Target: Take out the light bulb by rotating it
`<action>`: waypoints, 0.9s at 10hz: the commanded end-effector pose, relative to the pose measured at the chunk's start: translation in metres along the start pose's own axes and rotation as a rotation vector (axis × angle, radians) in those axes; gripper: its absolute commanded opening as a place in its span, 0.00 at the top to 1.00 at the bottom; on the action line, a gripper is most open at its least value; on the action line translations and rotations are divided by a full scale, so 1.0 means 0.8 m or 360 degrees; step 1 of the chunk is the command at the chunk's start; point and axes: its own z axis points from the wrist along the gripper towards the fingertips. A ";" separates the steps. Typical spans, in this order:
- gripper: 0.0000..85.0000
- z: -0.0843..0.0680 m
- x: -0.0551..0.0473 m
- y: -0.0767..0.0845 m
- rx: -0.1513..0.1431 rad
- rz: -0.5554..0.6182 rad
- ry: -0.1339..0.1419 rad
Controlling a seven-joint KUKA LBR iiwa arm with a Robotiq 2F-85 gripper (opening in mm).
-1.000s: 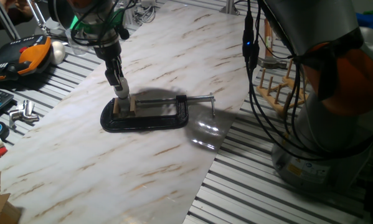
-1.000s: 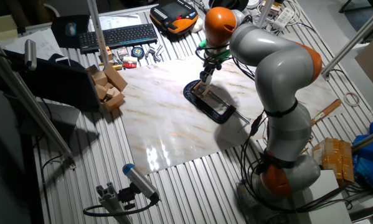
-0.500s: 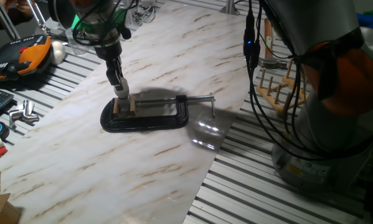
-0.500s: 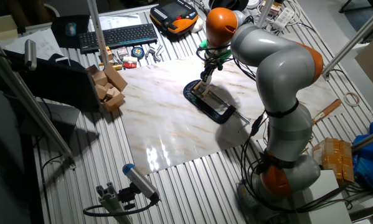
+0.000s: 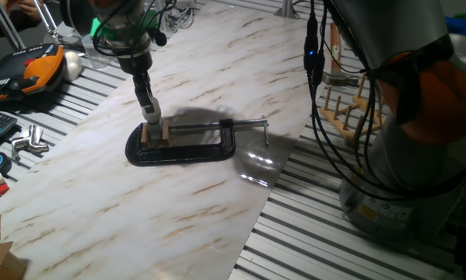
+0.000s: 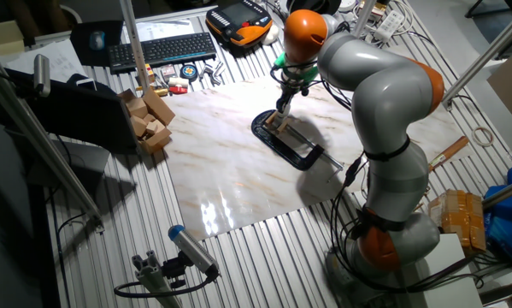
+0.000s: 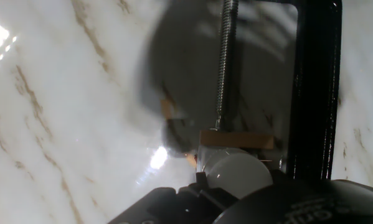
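Marble-patterned board [image 5: 194, 194] laid over a slatted metal table [image 6: 264, 257], veined white and tan, glossy with glare near the front edge. Black C-clamp [image 5: 187, 142] flat on the board, its threaded screw [image 7: 225, 59] running lengthwise, handle bar sticking out toward the robot base. Small wooden blocks [image 5: 155, 132] pinched in the clamp at the end away from the handle.

Gripper [image 5: 150, 115] pointing straight down over those blocks, fingers slim and about half open — from both fixed views, tips right at the top of the clamped piece. Light bulb [image 7: 236, 173] seen best from the hand view: a frosted white dome low in the frame, just in front of a tan wooden pad [image 7: 236, 139] at the screw's end, beside the clamp's black bar. Cannot tell whether the fingers actually press on the bulb; the tips themselves out of sight in the hand view, the bulb just a small white piece in the fixed views.

Around the board — orange-and-black teach pendant [image 5: 30, 71] at the far left, keyboard [image 6: 161, 49] and loose wooden blocks [image 6: 151, 120] at the far side, wooden peg rack [image 5: 345, 109] near the robot's grey and orange base.
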 end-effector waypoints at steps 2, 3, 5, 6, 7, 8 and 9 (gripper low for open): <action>1.00 -0.001 0.000 0.000 -0.0019 -0.0047 0.0000; 1.00 -0.001 0.000 0.000 -0.0029 -0.0074 0.0007; 1.00 -0.002 0.000 0.000 -0.0045 -0.0120 0.0019; 1.00 -0.002 0.001 0.000 -0.0055 -0.0139 0.0023; 1.00 -0.002 0.001 0.000 -0.0062 -0.0174 0.0029; 1.00 -0.002 0.001 0.000 -0.0072 -0.0203 0.0036; 1.00 -0.003 0.001 0.000 -0.0072 -0.0225 0.0043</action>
